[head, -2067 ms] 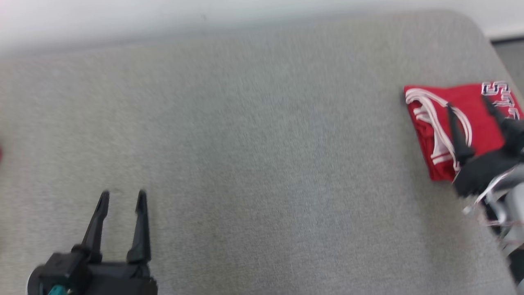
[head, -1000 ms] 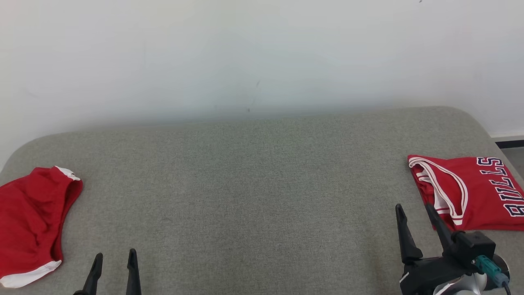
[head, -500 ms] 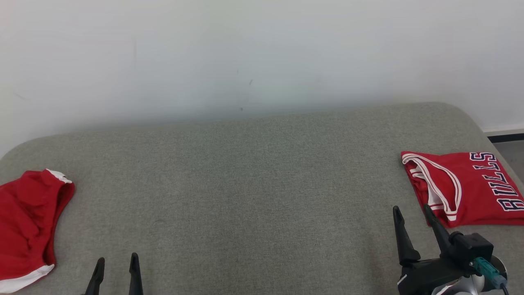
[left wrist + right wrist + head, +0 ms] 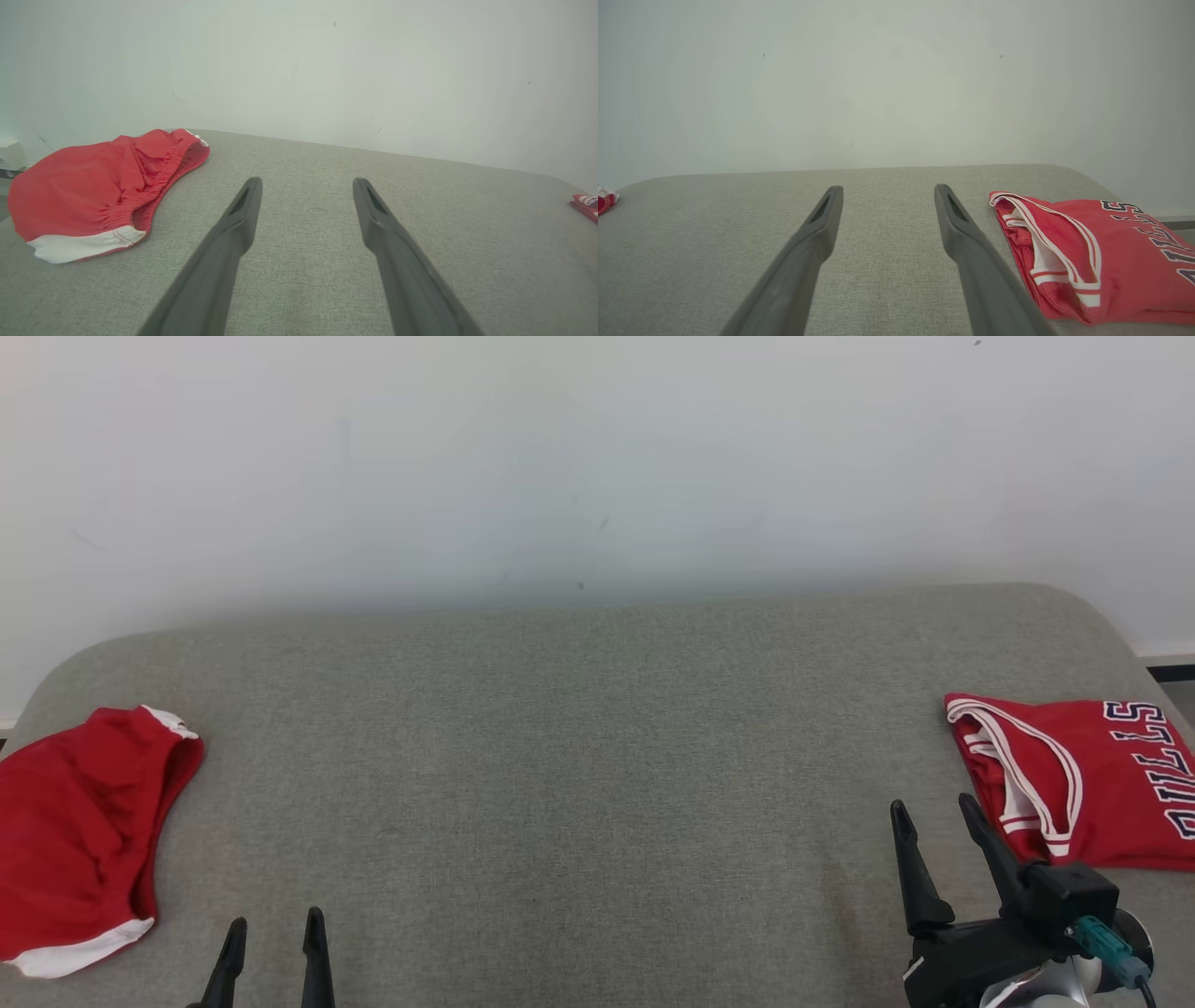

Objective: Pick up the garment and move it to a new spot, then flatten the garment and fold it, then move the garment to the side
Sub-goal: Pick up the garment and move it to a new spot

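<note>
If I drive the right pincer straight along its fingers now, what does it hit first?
Probably nothing soon: the right pincer points over bare grey cushion toward the white wall. The folded red jersey lies just off its right finger, outside that line, though depth is unclear.

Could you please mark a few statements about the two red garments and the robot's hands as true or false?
1. The folded jersey lies at the right end of the grey surface. True.
2. The right hand is shut on the jersey. False: it is open and holds nothing, with its fingers just beside the jersey's near left corner.
3. The red shorts lie at the left end, far apart from the jersey. True.
4. The left hand is resting on the shorts. False: it is open and to the right of the shorts, with bare grey surface between them.
</note>
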Tool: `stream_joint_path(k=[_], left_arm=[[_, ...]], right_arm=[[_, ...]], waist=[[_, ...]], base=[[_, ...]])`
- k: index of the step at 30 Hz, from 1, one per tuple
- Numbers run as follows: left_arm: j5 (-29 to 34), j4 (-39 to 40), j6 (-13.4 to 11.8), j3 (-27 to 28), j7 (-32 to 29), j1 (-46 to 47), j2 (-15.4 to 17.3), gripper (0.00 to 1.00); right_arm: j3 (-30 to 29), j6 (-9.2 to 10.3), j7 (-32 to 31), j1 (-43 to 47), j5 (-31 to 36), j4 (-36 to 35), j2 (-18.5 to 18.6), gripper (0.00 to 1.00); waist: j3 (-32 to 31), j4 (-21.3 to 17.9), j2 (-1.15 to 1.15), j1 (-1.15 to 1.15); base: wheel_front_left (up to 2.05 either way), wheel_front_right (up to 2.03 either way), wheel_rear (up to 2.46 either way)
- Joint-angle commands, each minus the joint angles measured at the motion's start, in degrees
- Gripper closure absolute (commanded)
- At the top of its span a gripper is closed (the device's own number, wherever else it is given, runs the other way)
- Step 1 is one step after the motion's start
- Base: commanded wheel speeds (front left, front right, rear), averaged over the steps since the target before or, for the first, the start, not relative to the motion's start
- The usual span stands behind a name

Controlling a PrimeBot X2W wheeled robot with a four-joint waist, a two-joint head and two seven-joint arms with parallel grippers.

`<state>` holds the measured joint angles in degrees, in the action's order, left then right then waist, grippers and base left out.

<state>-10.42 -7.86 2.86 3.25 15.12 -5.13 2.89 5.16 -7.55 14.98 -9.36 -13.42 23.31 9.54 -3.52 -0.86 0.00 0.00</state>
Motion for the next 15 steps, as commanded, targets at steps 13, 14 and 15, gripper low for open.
stream_joint_path(k=[13, 14, 15], left_arm=[[1.0, 0.7, 0.1, 0.2, 0.0, -0.2, 0.0, 0.0], [1.1, 0.7, 0.4, 0.3, 0.0, -0.2, 0.0, 0.0], [1.2, 0.7, 0.6, 0.7, 0.0, -0.3, 0.0, 0.0]], right_arm=[[1.1, 0.13, 0.2, -0.4, -0.4, 0.5, 0.4, 0.0], [1.0, 0.13, 0.2, -0.1, -0.6, 0.6, 0.3, 0.0], [1.2, 0.13, 0.2, -0.1, -0.6, 0.6, 0.1, 0.0]], waist=[[-0.3, 7.8, 0.0, 0.0], [-0.3, 9.0, 0.0, 0.0], [-0.4, 10.0, 0.0, 0.0]], base=[[0.0, 0.0, 0.0], [0.0, 0.0, 0.0], [0.0, 0.0, 0.0]])
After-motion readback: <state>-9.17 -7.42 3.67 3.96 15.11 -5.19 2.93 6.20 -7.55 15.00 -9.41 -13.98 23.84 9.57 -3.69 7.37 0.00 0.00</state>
